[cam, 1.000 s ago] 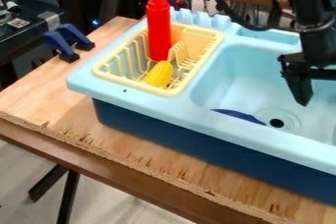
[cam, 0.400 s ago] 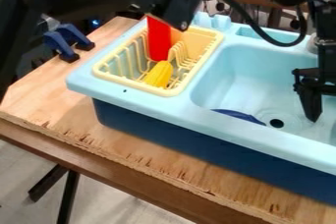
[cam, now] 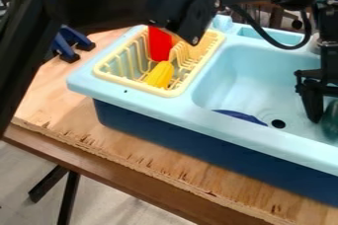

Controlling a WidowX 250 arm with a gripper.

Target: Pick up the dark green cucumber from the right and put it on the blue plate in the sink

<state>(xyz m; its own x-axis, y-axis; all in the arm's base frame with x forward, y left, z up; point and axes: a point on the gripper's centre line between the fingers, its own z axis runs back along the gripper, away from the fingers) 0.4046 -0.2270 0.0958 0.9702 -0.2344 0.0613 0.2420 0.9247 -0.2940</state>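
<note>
The camera view shows the black gripper (cam: 319, 113) hanging over the right part of the sink basin (cam: 241, 73), close to the right edge of the view. Whether it stands wide or narrow, or is closed on anything, cannot be told. The light blue sink (cam: 198, 118) has a dark blue body and sits on a wooden table (cam: 125, 142). In its basin lies a dark blue curved thing (cam: 239, 116), low against the front wall, left of the round drain hole (cam: 278, 124). A pale yellow dish rack (cam: 125, 85) occupies the left part of the sink. Inside it a red thing (cam: 159, 46) stands upright, its top hidden behind the arm, and a yellow thing (cam: 159, 75) leans beside its foot, the long axis slanting from lower left to upper right. Behind the basin runs a narrow light blue compartment (cam: 290, 37). A dark green rounded thing (cam: 331, 120), cut off by the right edge, is over the basin's right part. Its visible portion is taller than wide, so its long axis looks roughly upright, though its full direction cannot be judged. It lies immediately right of the gripper's lower end; contact between them cannot be made out. Blue-and-black clamps (cam: 66, 46) stand at the table's left.
</note>
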